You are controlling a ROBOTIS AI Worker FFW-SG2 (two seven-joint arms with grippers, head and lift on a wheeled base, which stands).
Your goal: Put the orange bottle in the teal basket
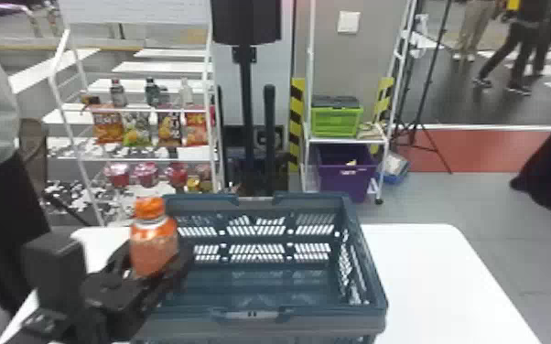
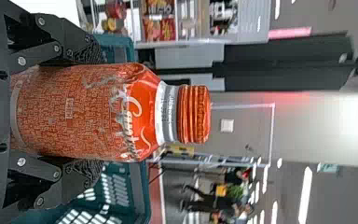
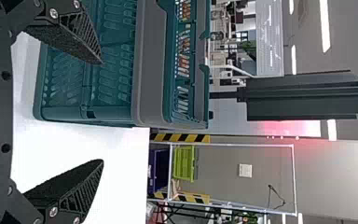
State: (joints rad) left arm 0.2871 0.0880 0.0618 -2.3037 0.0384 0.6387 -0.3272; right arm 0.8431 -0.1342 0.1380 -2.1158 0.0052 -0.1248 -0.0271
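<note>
Orange from cap to body, the orange bottle [image 1: 153, 244] stands roughly upright between the fingers of the left gripper [image 1: 153, 267], which are clamped on its sides. In the left wrist view, the bottle's base is hidden behind the gripper's frame, and the pads are mostly covered where they meet the bottle.

Just to the right of this claw is the teal basket [image 1: 325, 312]. Its left side is partly hidden by the claw and bottle, and its near wall is cut off by the head view's bottom edge. Whether the bottle is over the opening or just outside the rim, I cannot tell.

Farther right of the claw, the white table [image 1: 421, 274] spreads past the basket. The right gripper [image 3: 103, 112] has its fingers wide apart, with white tabletop seen between them; one finger partly covers the basket.

Well beyond the left claw is a snack rack [image 1: 142, 159]; ahead and to its right, a green crate [image 1: 336, 122] sits above a purple bin [image 1: 345, 185].
</note>
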